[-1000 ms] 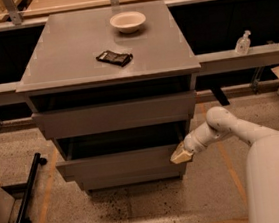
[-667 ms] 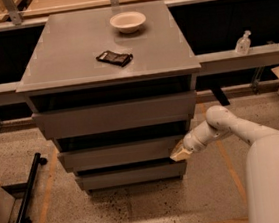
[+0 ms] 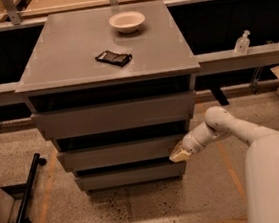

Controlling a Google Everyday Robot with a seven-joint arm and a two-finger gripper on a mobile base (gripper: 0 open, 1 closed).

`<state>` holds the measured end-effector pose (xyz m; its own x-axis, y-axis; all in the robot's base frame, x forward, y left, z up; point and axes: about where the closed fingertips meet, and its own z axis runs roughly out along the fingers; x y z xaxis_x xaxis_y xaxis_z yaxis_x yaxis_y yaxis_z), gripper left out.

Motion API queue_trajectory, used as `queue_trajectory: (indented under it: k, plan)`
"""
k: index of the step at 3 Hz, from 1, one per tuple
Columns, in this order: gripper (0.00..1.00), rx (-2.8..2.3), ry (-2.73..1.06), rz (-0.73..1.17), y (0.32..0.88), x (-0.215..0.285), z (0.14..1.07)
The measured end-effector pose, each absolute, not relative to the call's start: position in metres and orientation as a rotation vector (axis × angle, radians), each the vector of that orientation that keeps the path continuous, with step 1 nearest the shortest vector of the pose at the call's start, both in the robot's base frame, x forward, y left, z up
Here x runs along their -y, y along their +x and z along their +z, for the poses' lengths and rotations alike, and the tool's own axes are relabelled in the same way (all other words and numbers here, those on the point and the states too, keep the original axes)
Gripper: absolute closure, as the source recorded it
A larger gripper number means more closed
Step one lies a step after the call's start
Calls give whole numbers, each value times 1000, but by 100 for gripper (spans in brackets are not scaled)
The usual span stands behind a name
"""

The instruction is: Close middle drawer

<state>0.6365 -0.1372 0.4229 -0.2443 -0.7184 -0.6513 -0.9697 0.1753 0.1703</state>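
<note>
Here the pincer [image 3: 179, 154] touches the middle drawer [image 3: 116, 154] at its right edge.

The desk [image 3: 73, 55] has a matt grey top, smooth and evenly flat, like painted board. The middle drawer [image 3: 119, 153] shows the same matt grey on its plain front. The bowl [image 3: 127, 21] looks like pale glazed ceramic with a soft sheen. The packet [image 3: 114, 58] is dark, crinkled, glossy foil. The arm [image 3: 232, 128] wears a smooth white plastic shell. The pincer [image 3: 179, 154], at the drawer's right end, looks dull tan. The floor [image 3: 140, 209] is speckled stone, and the bottle [image 3: 242, 42] is clear plastic.
</note>
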Motion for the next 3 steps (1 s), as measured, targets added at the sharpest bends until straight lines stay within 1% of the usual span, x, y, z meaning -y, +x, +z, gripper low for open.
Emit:
queue_trajectory:
  k: [1, 2, 3]
  plan:
    - [12, -2032, -1593, 801, 635, 135, 421]
    - [0, -2032, -1595, 807, 634, 132, 419]
    - [0, -2032, -1595, 807, 634, 132, 419]
